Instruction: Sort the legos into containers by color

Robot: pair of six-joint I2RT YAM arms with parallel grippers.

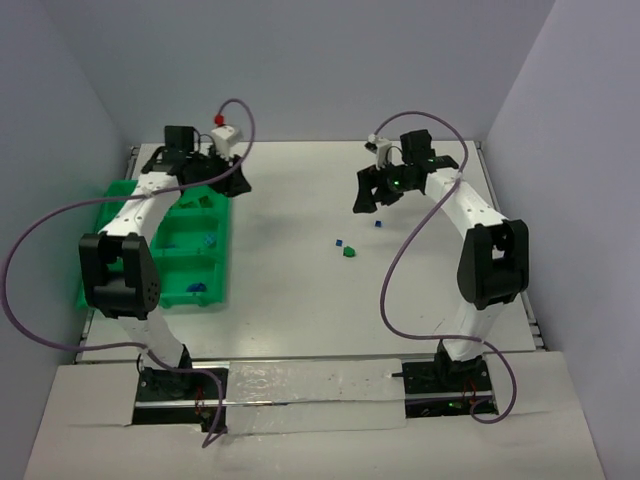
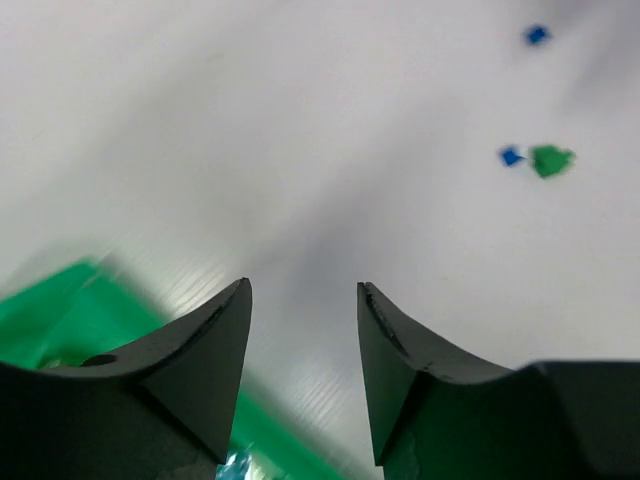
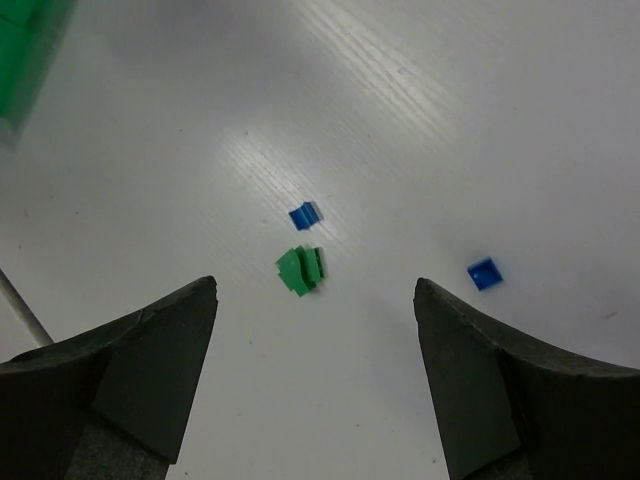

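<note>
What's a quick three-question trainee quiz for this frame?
1. How many loose legos lie on the white table between the arms?
2. True or false: the right tool grips the green lego.
3. The left tool has its jaws: A) shut on a lego, B) apart and empty, C) out of view.

Key: 1) three, one green and two blue; 2) false, it hangs open above the table; 3) B.
</note>
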